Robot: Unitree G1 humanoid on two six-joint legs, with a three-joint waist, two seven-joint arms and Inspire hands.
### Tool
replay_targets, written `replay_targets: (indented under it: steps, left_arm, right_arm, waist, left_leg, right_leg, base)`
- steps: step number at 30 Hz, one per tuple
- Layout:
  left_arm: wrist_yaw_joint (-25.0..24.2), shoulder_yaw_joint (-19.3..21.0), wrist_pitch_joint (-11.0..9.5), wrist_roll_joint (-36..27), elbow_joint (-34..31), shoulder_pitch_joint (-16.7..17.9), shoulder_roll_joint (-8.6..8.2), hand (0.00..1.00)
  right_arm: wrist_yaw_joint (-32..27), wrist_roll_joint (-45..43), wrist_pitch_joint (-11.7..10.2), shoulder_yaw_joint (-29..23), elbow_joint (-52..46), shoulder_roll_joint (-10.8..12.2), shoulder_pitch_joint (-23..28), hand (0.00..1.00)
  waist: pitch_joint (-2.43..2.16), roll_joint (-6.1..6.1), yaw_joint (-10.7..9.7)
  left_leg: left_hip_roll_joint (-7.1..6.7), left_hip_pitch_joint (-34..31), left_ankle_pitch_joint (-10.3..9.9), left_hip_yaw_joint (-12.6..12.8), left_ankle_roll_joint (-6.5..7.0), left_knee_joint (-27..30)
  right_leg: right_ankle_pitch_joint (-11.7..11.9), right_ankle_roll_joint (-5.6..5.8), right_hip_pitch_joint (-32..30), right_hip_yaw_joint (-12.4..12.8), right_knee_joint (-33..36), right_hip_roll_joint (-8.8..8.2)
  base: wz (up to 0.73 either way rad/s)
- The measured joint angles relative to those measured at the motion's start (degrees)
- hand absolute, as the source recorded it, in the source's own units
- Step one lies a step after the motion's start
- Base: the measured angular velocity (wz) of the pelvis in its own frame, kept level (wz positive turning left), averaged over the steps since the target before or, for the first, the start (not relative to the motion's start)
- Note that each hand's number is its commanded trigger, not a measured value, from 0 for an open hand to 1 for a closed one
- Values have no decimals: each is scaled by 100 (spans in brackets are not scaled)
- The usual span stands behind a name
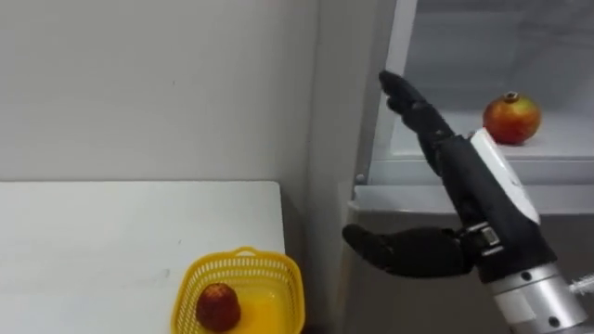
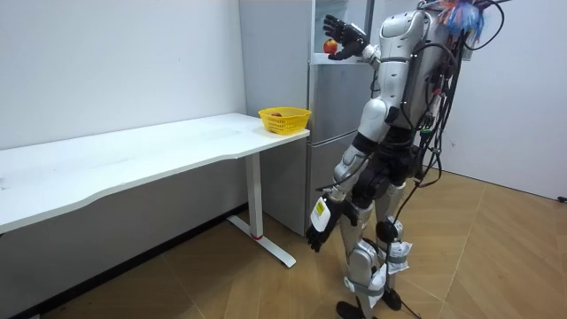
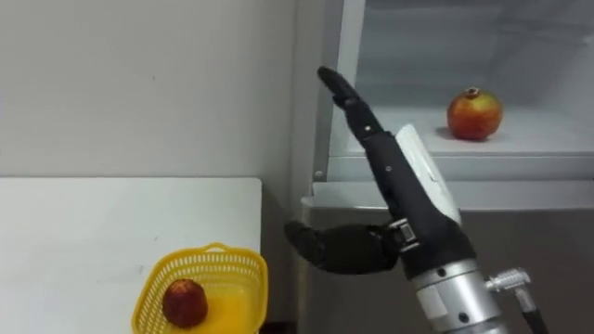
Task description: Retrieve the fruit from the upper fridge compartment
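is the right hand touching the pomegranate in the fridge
Apart. The right eye view shows a clear gap between the open right hand and the pomegranate.

Whole red-yellow pomegranate, crown up, sits alone on the white upper fridge shelf, nothing touching it.

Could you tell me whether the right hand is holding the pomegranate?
No, the open right hand is apart from the pomegranate, which sits on the fridge shelf.

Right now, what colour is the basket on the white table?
The basket is bright yellow; the left eye view shows it best.
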Motion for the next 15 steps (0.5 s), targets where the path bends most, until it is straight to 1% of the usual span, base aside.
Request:
replay_targets:
  steps: [2, 3, 4, 5, 6, 8, 11, 12, 13, 15]
  left_arm:
    - [141, 36, -43, -12, 13, 91, -2, 0]
    - [169, 35, -52, -21, 22, 117, -6, 0]
    - [195, 39, -79, -64, 64, 154, -8, 0]
    - [208, 46, -94, -59, 158, 164, -12, 0]
    - [213, 64, -94, -59, 181, 176, -13, 0]
    - [219, 169, -90, -51, 188, 243, -15, 0]
    - [216, 235, -90, -56, 186, 280, -16, 0]
    - [215, 255, -91, -56, 184, 282, -16, 0]
    - [214, 300, -91, -56, 178, 283, -16, 0]
    - [218, 332, -90, -49, 172, 282, -9, 0]
  right_arm:
    - [-291, 89, -49, -179, -10, -1, 94, 0]
    - [-375, 113, -69, -227, -10, -1, 120, 0]
    - [-529, 126, -85, -354, -7, 1, 150, 0]
    - [-673, 123, -107, -520, -7, -1, 149, 0]
    - [-759, 122, -123, -610, -7, -2, 148, 0]
    - [-1074, 198, -200, -983, 16, -22, 148, 0]
    - [-1369, 393, -229, -1325, 73, -66, 148, 0]
    - [-1405, 446, -229, -1375, 84, -72, 148, 0]
    - [-1506, 558, -233, -1430, 124, -105, 148, 0]
    - [-1594, 804, -266, -1503, 283, -145, 143, 0]
  waist:
    - [-2, -3, -95]
    - [-6, -12, -106]
    - [11, -10, -190]
    - [13, -8, -224]
    - [14, -9, -233]
    - [25, -36, -250]
    - [28, -68, -253]
    - [31, -75, -253]
    - [52, -114, -270]
    - [60, -142, -275]
  left_leg:
    - [6, 8, 1, 18, -2, -14]
    - [6, 21, 1, 21, -3, -27]
    - [6, 49, 1, 23, -5, -34]
    - [2, 60, 0, 25, -6, -50]
    - [2, 61, 0, 25, -6, -66]
    - [0, 77, 1, 30, -9, -128]
    - [-2, 85, 3, 28, -12, -126]
    - [-3, 87, 4, 28, -14, -124]
    - [-5, 87, 5, 21, -15, -127]
    - [-5, 91, 5, 16, -15, -130]
  right_leg:
    - [2, -3, 7, 6, -3, 8]
    - [2, -3, 18, 6, -3, 9]
    - [2, -3, 57, 2, -11, 11]
    - [-1, 1, 62, 2, -12, 10]
    - [-2, 1, 62, 2, -14, 10]
    - [-6, 2, 60, 3, -27, 15]
    - [-6, 2, 59, 2, -49, 17]
    - [-6, 2, 59, 2, -53, 17]
    - [-6, 2, 69, -3, -100, 19]
    - [-5, 3, 75, -14, -114, 20]
  base:
    - [-2]
    - [0]
    - [0]
    - [0]
    - [0]
    - [0]
    - [0]
    - [0]
    - [0]
    - [0]
